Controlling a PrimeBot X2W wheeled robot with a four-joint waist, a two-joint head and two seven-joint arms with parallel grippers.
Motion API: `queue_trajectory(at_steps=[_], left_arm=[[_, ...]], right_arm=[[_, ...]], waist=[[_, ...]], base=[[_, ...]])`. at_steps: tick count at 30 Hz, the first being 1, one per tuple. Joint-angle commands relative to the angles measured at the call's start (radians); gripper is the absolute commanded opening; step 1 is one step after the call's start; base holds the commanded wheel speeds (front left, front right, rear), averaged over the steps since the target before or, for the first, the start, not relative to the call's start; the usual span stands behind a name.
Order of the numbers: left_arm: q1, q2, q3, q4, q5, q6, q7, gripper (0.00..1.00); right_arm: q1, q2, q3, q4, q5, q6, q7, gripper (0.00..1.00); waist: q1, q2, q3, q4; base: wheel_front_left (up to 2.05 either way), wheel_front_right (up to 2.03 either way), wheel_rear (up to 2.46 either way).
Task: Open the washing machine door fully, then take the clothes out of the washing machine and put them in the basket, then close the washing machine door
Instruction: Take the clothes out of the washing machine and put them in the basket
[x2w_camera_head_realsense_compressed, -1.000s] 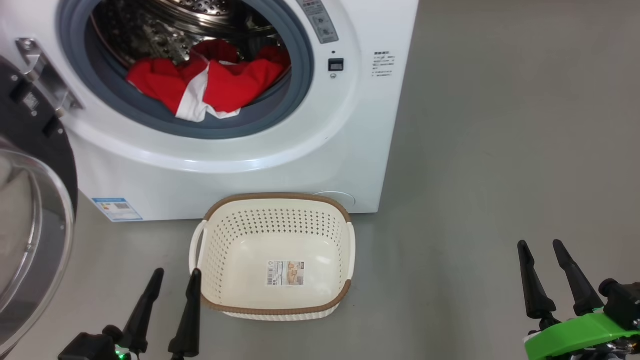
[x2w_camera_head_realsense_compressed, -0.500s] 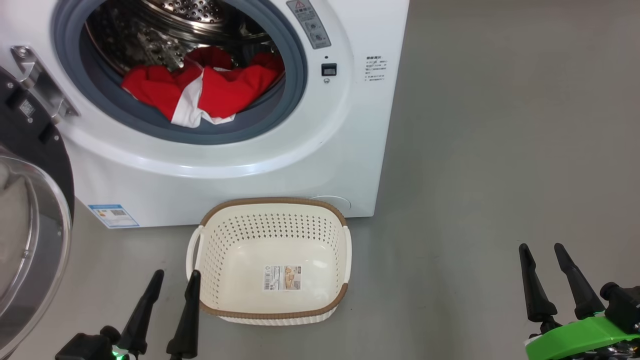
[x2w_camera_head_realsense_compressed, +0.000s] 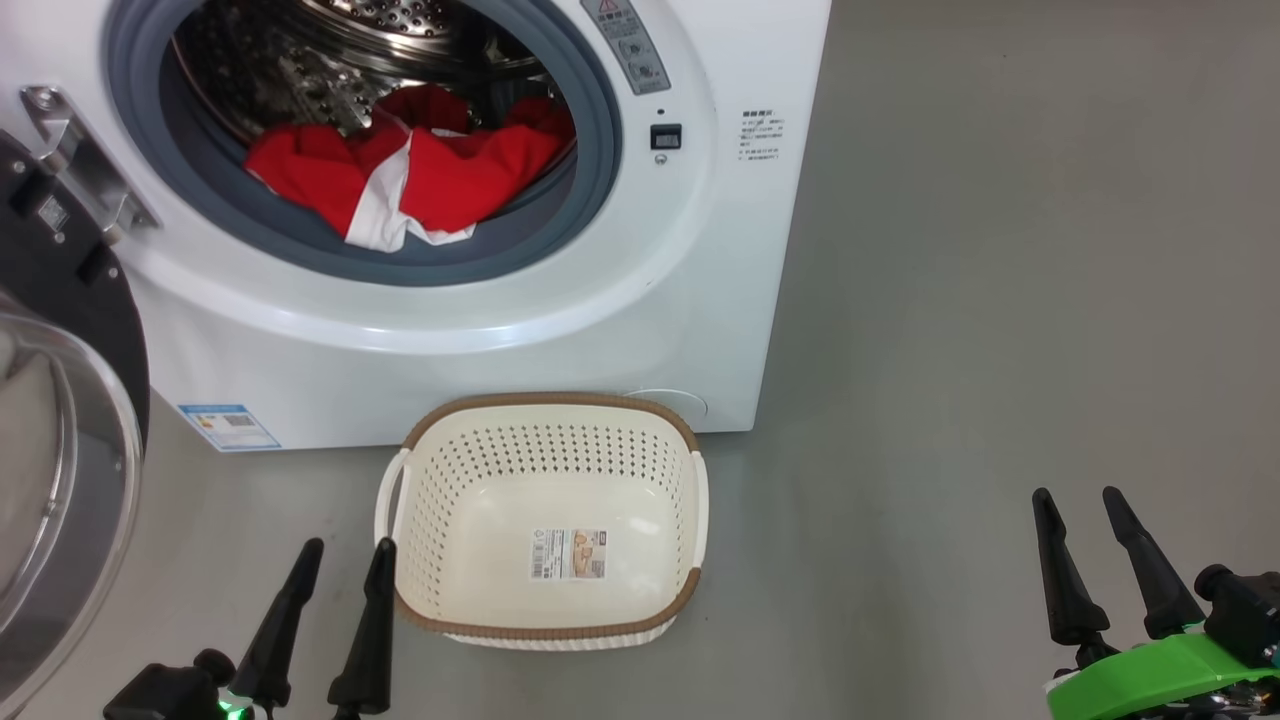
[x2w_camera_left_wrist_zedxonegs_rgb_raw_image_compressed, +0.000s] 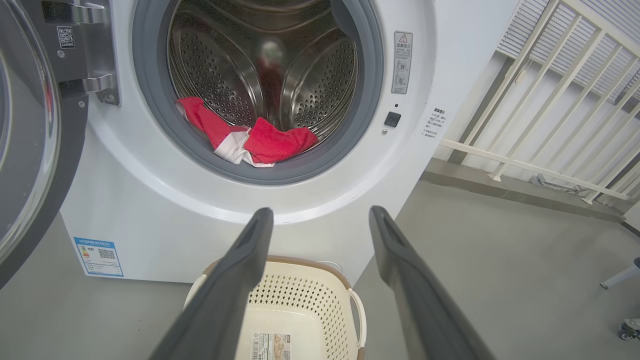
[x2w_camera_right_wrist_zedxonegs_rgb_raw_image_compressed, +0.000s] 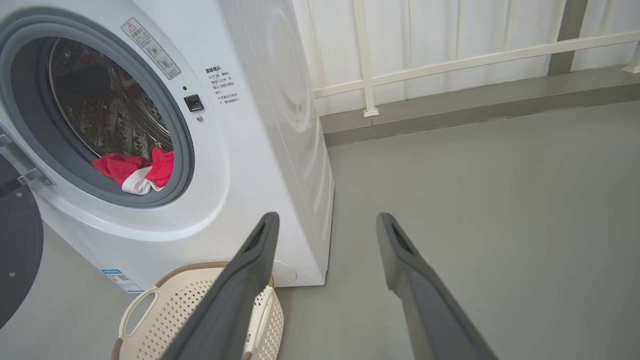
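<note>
While the washing machine door hangs swung open to the left of the left gripper, that gripper's two dark fingers stand spread wide, holding nothing, well above the grey floor. The tip of its right finger sits higher than the left rim of the basket, which stands on the floor close against the front of the washing machine. A label sticker shows on the basket's bottom. Beyond and above these fingertips, the clothes lie in a red and white heap at the bottom of the drum, a white fold draped onto the grey rubber ring. Well to the right of the basket, the right gripper also holds its fingers wide apart with nothing in them. The machine's right corner is ahead and to their left.
</note>
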Motion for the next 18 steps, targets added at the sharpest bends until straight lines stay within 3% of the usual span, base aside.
queue_trajectory(at_steps=[1,18], left_arm=[[-0.044,0.017,0.036,-0.021,-0.007,-0.005,-0.005,1.0],[-0.063,0.004,0.053,-0.023,-0.001,-0.005,-0.005,1.0]], right_arm=[[-0.02,-0.016,0.026,-0.026,-0.004,0.005,-0.006,1.0],[-0.035,-0.015,0.04,-0.027,-0.006,0.005,-0.006,1.0]], waist=[[0.0,0.0,0.003,0.0],[0.0,0.0,0.022,0.008]], base=[[1.09,-1.15,0.06],[1.02,-1.03,0.01]])
